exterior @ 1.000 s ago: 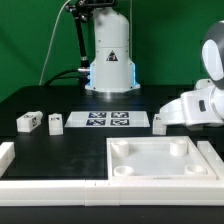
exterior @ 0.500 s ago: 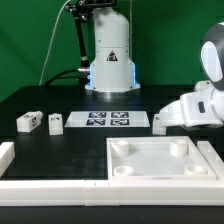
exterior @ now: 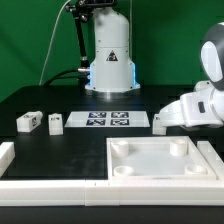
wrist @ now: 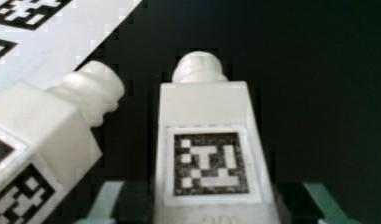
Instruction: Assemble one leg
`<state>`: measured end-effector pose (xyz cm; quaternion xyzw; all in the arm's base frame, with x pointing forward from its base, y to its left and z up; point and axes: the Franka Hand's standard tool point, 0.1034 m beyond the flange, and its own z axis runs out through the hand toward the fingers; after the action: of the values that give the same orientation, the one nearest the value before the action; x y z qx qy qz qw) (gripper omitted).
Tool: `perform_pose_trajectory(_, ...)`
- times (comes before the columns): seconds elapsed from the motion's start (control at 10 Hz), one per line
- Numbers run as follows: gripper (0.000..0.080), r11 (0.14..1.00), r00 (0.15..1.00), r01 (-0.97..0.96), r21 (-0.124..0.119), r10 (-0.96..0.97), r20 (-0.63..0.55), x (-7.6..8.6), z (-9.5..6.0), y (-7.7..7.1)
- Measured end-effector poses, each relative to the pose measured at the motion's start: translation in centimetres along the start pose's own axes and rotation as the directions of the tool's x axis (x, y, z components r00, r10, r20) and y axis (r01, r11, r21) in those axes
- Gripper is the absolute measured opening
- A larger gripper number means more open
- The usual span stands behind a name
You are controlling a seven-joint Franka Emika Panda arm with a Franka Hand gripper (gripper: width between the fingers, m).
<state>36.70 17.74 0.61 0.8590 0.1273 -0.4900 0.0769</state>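
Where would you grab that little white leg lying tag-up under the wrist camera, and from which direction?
I'd take the leg across its blocky body, on the two long flat sides, coming in low at a slant. It lies flat, tag up, and those sides are parallel; the rounded peg end is narrower. A second leg lies close beside it, leaving one jaw little room.

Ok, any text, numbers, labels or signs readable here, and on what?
No words or numbers can be read.
On the robot base: a triangular warning sign, symbol too small to read.
On the leg: a square tag, pattern only; marks below it blurred.
On the marker board: tags, patterns only.
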Motion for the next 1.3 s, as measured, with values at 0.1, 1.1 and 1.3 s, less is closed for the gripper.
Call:
perform_pose_trajectory(0.1, 0.029, 1.0, 1.0, 0.001, -0.001, -0.001, 0.005, -0.2, -0.2, 0.1)
perform_pose_trajectory(1.1, 0.0291, 0.997, 0.978, 0.074, -0.022, -0.077, -0.195, -3.2, -6.7, 1.8)
perform_pose_trajectory(1.3, 0.0291, 0.997, 0.933, 0.073, -0.034, -0.08, -0.35, -3.4, -7.1, 3.6)
